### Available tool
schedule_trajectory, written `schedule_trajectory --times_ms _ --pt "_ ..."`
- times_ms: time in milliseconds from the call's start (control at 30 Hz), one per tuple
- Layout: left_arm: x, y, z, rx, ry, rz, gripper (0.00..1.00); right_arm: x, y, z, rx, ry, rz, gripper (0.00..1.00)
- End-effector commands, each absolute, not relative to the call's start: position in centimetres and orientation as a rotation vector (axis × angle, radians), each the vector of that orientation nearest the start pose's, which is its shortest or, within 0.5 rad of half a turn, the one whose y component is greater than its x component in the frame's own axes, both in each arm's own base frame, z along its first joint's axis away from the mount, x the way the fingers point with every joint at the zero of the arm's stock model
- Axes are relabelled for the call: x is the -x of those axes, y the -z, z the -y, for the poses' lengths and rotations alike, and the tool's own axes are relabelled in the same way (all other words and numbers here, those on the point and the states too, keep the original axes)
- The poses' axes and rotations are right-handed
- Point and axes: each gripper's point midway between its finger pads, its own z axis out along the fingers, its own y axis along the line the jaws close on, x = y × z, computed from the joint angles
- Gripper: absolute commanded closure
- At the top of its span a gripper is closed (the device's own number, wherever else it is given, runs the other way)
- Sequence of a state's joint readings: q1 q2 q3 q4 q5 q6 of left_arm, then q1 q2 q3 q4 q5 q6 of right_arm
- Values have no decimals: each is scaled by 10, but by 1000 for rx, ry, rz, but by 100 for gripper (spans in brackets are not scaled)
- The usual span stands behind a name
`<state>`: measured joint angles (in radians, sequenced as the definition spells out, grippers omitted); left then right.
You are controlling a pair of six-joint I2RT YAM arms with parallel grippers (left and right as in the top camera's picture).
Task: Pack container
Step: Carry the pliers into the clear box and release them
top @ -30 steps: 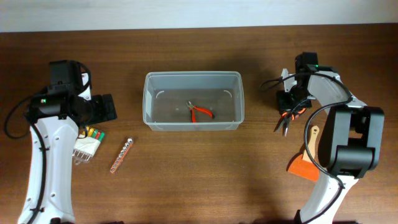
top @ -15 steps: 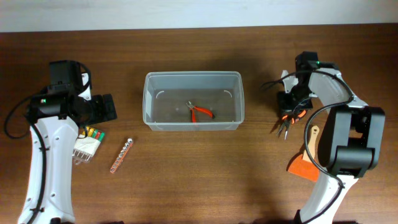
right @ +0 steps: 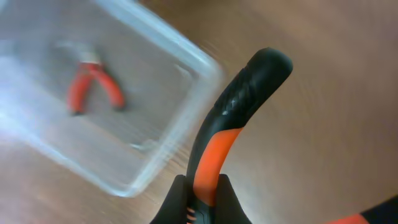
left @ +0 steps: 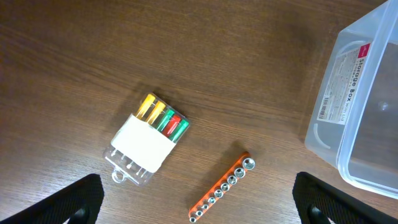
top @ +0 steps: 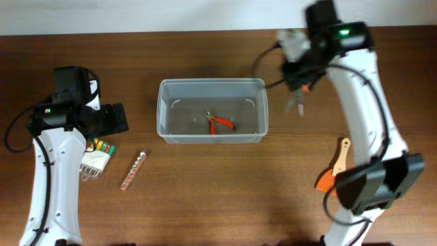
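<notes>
Right gripper [top: 299, 87] is pinching black-and-orange-handled pliers [right: 239, 102] off the 2 o'clock corner of the clear rectangular plastic container [top: 212, 83], which is sitting mid-table. Left gripper [top: 113, 119] is gaping wide. With the grip on one handle only, the pliers are risking swinging and clipping the rim.

Clear rectangular container [top: 212, 82], upright, open-topped, mid-table, red-handled pliers [top: 220, 124] lying inside.

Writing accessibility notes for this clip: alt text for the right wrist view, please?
The right gripper is shut on a black-and-orange tool handle, held over the wooden table beside a blurred clear container with small red pliers inside.
</notes>
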<state>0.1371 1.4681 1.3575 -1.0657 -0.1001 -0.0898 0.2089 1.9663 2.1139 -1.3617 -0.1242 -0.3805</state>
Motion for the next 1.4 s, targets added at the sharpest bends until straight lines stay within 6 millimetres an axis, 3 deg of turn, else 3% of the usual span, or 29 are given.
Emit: schedule_trajectory --times_ms 0,133,300,367,467,733,1067,1233,1367 --pt "-331 -182 -61 314 -135 -2733 1 -403 -228 -182 1324 -131 -2420 96" --pt "-330 -181 -61 314 -135 -2738 1 -389 -207 -230 1606 -137 -2283 96" --pt "-329 -181 -61 314 -136 -2739 1 -387 -173 -257 1793 -154 -2207 95" --pt "-329 -181 -61 314 -135 -2741 1 -392 -159 -260 1805 -161 -2217 88" --pt "-329 -181 -61 314 -135 -2741 1 -398 -144 -261 1807 -175 -2234 85" --pt "-327 -180 -60 315 -135 -2749 1 -404 -117 -264 1838 -263 -2242 84" --pt "-327 -180 -60 315 -136 -2749 1 -401 -110 -262 1849 -272 -2265 74" --pt "-327 -180 -60 315 -135 -2749 1 -400 -109 -261 1848 -272 -2278 74" --pt "-327 -180 -60 315 -136 -2749 1 -409 -124 -253 1704 -177 -2367 71"
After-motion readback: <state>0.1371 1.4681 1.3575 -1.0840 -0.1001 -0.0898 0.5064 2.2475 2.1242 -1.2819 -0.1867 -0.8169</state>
